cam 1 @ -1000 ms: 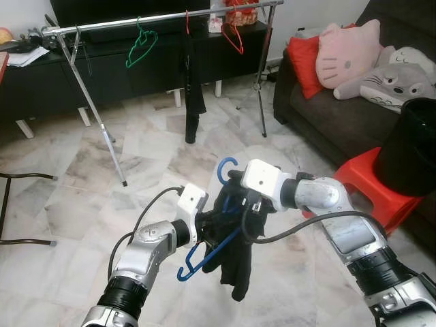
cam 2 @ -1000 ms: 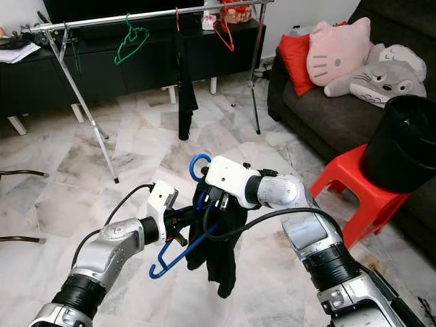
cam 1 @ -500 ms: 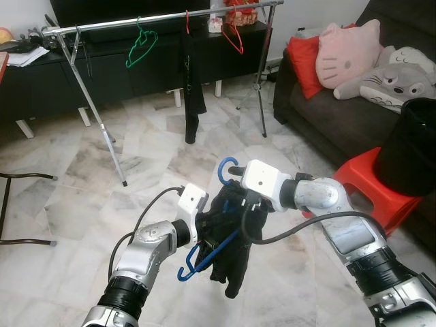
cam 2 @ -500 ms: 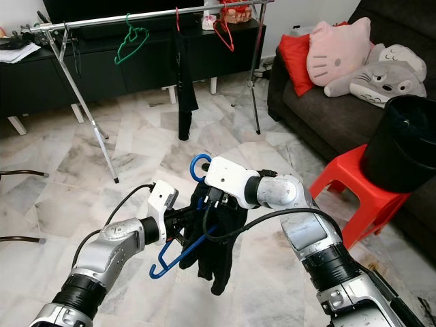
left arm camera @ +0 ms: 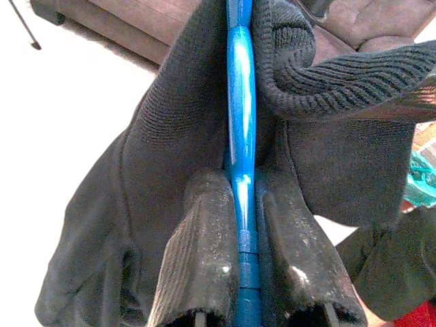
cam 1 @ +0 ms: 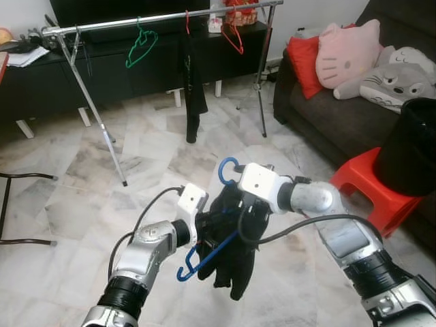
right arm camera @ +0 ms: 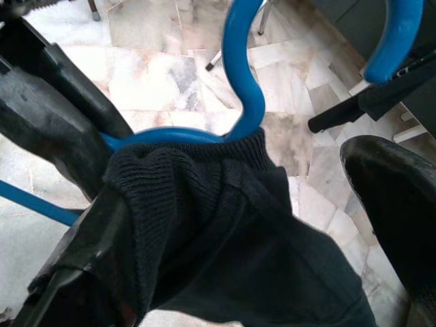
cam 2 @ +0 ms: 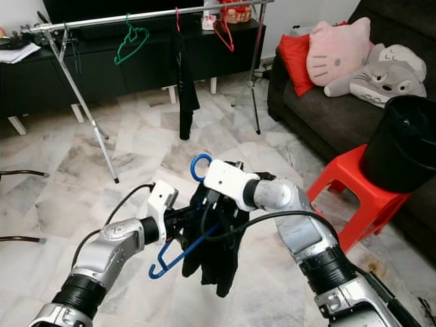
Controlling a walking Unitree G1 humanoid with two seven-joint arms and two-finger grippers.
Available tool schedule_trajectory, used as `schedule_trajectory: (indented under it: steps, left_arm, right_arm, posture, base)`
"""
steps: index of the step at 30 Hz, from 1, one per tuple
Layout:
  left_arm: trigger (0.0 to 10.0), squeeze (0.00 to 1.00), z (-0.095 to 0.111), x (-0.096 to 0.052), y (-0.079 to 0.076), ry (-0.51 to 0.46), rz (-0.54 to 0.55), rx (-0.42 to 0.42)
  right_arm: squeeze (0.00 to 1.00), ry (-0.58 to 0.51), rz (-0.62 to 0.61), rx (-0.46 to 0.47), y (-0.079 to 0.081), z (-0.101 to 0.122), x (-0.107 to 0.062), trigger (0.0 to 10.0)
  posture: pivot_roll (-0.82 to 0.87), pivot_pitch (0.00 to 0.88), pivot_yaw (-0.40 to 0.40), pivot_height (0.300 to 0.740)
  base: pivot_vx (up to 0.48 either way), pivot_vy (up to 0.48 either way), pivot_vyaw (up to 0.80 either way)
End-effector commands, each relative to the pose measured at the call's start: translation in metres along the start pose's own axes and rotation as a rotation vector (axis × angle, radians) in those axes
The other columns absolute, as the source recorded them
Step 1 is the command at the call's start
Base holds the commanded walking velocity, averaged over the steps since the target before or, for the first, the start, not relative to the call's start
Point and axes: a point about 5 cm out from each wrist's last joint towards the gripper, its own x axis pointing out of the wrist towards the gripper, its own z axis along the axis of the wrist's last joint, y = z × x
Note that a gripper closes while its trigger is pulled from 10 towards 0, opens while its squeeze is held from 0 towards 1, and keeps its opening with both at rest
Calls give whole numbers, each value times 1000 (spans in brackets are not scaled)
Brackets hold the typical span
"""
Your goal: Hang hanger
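Your left gripper is pinched onto the blue hanger, held low in front of you and well short of the clothes rail. The black garment is bunched over the hanger's neck, and your right gripper is at the knit, so you can see that those fingers are spread, not closed. If the right side tugs unevenly, the loosely draped cloth may slide off onto the floor
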Motion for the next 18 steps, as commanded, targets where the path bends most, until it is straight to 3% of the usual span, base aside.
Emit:
schedule_trajectory:
  steps: [1,14,15,16,18]
  left_arm:
    - [10000,0,10,2,-3,-47,-23,15]
    - [10000,0,10,0,-2,-44,-23,11]
    - [10000,0,10,0,-2,-43,-24,11]
    - [10000,0,10,0,-2,-42,-25,11]
    - [10000,0,10,0,-2,-41,-27,12]
  right_arm:
    - [1000,8,12,7,3,-1,1,10000]
    - [1000,-3,1,17,5,6,1,10000]
    - [878,-3,1,11,5,6,1,10000]
    - [0,-1,-1,10,5,6,1,10000]
    - [0,2,-8,7,4,6,1,10000]
  posture:
    - [-97,0,-24,740]
    - [-95,0,-20,740]
    - [-97,0,-18,740]
    - [-97,0,-18,740]
    - [-97,0,-18,740]
  base:
    - [0,0,0]
    - [0,0,0]
    - [0,0,0]
    - [0,0,0]
    - [0,0,0]
